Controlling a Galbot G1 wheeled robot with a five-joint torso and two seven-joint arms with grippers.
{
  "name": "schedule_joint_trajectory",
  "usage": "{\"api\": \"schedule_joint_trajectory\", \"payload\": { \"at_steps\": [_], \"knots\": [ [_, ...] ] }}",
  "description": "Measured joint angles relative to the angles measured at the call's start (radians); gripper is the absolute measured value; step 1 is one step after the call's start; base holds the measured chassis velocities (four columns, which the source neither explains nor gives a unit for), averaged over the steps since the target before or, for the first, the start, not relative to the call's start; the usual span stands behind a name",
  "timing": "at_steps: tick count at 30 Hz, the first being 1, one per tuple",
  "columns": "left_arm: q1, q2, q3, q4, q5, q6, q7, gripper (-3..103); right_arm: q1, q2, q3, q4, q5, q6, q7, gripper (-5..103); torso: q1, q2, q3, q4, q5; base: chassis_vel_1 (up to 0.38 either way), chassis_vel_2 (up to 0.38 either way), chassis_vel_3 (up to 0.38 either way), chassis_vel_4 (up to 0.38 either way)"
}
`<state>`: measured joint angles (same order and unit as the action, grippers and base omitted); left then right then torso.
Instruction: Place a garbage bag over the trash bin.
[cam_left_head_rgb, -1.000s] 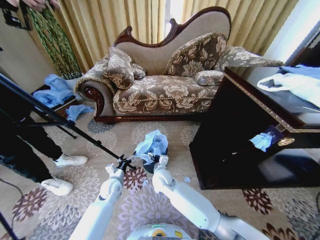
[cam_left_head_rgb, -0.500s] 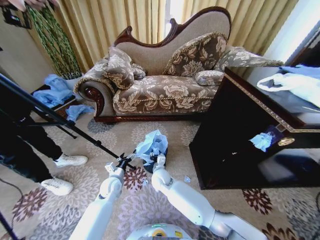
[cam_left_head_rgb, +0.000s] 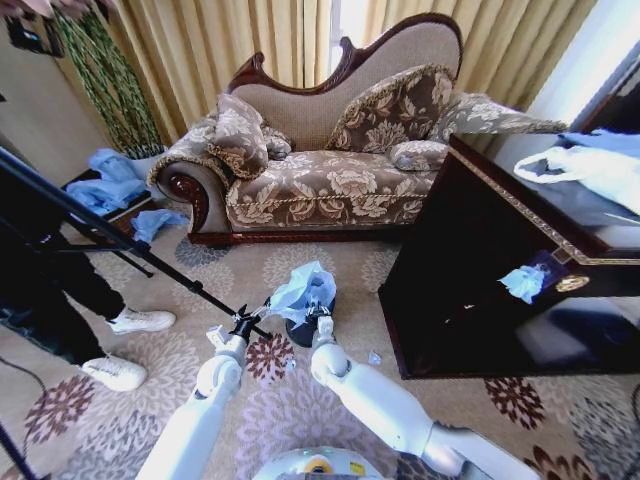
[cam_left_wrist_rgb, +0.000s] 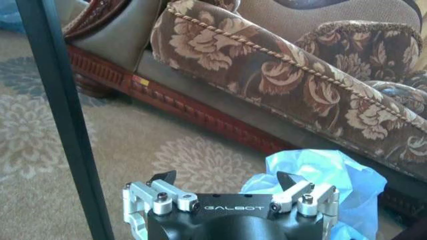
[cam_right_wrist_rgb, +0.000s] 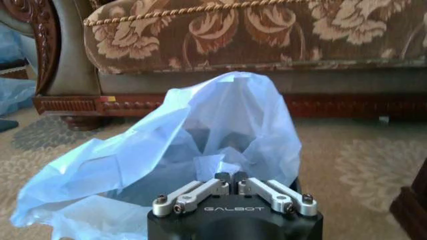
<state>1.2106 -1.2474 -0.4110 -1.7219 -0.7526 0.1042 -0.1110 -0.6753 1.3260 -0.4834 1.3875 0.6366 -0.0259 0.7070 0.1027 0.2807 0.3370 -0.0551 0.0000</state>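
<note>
Pinching the thin, crinkly light-blue garbage bag (cam_right_wrist_rgb: 200, 150), your right gripper (cam_right_wrist_rgb: 231, 176) sits at the small black bin (cam_left_head_rgb: 300, 330) on the carpet; your left gripper (cam_left_wrist_rgb: 227, 178), spread empty, hangs beside it.

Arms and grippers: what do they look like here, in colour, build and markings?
Both arms are glossy white with rounded segments. The left gripper and right gripper share one build: a black body lettered GALBOT in white, silver metal linkages with dark screws, and small black fingertips. No loose cables show.
</note>
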Motion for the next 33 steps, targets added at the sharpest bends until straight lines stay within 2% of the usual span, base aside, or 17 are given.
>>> {"api": "schedule_joint_trajectory", "payload": {
  "at_steps": [5,7,12,22,26,33],
  "knots": [
    [-0.003,0.0,0.0,0.0,-0.001,-0.002,-0.001,100,-0.005,-0.017,0.007,0.0,-0.036,0.013,-0.008,0,0.0,0.0,0.0,0.0,0.0,0.0,0.0,0.0,0.0],
    [-0.004,0.001,0.0,0.001,-0.002,-0.003,-0.001,100,-0.013,-0.032,0.018,-0.009,-0.125,0.045,-0.034,0,0.0,0.0,0.0,0.0,0.0,0.0,0.0,0.0,0.0],
    [-0.004,0.003,-0.001,0.002,-0.002,-0.004,-0.001,100,-0.012,-0.05,0.038,-0.014,-0.224,0.076,-0.054,0,0.0,0.0,0.0,0.0,0.0001,0.0,0.0,0.0,0.0],
    [-0.006,0.005,0.002,-0.009,-0.002,-0.005,0.0,100,-0.018,-0.111,0.083,0.016,-0.238,0.075,-0.051,0,0.0,0.0,0.0,0.0001,0.0001,0.0,0.0,0.0,0.0],
    [-0.007,0.007,0.009,-0.009,-0.003,-0.004,0.003,100,-0.089,-0.166,0.111,0.066,-0.234,0.072,-0.049,0,0.0,0.0,0.0,-0.0001,-0.0001,0.0,0.0,0.0,0.0],
    [-0.011,0.006,0.02,-0.005,-0.003,-0.004,0.004,100,-0.187,-0.174,0.145,0.087,-0.245,0.072,-0.049,0,0.0,0.0,0.0,-0.0001,0.0,0.0,0.0,0.0,0.0]
  ]
}}
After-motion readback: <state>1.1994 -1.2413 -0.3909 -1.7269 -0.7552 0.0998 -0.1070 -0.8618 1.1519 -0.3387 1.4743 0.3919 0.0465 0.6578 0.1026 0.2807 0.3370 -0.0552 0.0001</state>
